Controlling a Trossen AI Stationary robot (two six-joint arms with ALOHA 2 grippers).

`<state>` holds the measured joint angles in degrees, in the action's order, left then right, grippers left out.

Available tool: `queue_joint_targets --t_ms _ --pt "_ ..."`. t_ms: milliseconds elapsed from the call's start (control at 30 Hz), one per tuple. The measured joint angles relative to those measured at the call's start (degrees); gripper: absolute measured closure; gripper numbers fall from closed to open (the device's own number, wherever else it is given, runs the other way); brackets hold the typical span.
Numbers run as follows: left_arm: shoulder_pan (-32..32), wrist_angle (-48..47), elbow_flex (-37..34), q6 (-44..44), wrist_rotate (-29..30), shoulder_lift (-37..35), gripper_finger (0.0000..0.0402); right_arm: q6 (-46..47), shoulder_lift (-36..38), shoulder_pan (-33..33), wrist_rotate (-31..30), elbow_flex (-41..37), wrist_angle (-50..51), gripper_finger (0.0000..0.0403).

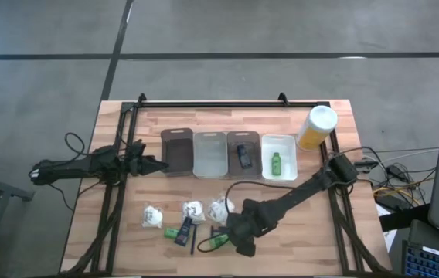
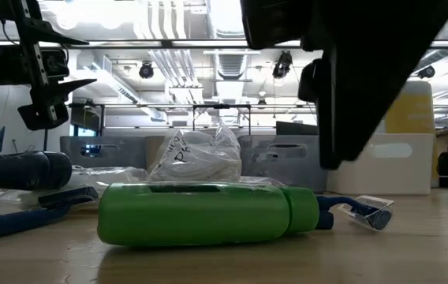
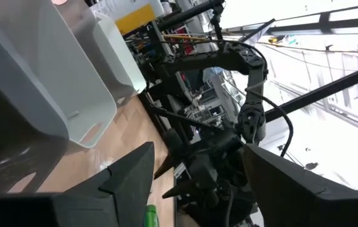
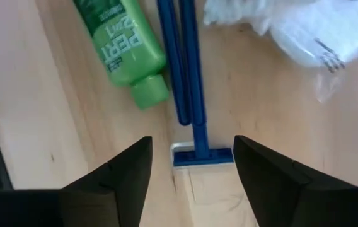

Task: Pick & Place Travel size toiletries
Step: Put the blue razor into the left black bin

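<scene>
My right gripper is open and hovers low over the near middle of the table. Between its fingers in the right wrist view lie two dark blue razors, side by side; one shows its head. A green bottle lies on its side beside them. A white wrapped bundle sits just beyond. Further white bundles, a small green bottle and a dark blue piece lie to the left. My left gripper is open, raised beside the dark tray.
Four trays stand in a row at mid-table: dark, clear, grey holding a black piece, and white holding a green bottle. A tall yellow bottle stands at the far right. Black frame rails run along the table's sides and far edge.
</scene>
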<state>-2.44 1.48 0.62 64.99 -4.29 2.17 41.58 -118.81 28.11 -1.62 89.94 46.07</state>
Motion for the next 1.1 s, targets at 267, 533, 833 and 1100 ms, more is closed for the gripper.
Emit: queue_joint_targets --t_ms 267,533,833,1100 --pt "0.0 -0.1 0.0 0.0 0.0 0.2 0.0154 -4.9 -2.2 -0.1 -0.3 0.7 -0.1 0.0208" --pt "0.0 -0.1 0.0 -0.1 -0.1 0.2 0.0154 -9.1 -2.6 -0.4 -2.0 0.7 -2.4 0.0239" --pt "0.0 -0.1 0.0 -0.2 -0.1 0.2 0.0154 -9.5 -4.1 -0.4 -1.8 0.5 -2.0 0.0281" --pt "0.0 -0.2 0.0 -0.1 -0.1 0.2 0.0154 -9.7 -4.1 -0.4 -1.4 0.5 -1.9 0.033"
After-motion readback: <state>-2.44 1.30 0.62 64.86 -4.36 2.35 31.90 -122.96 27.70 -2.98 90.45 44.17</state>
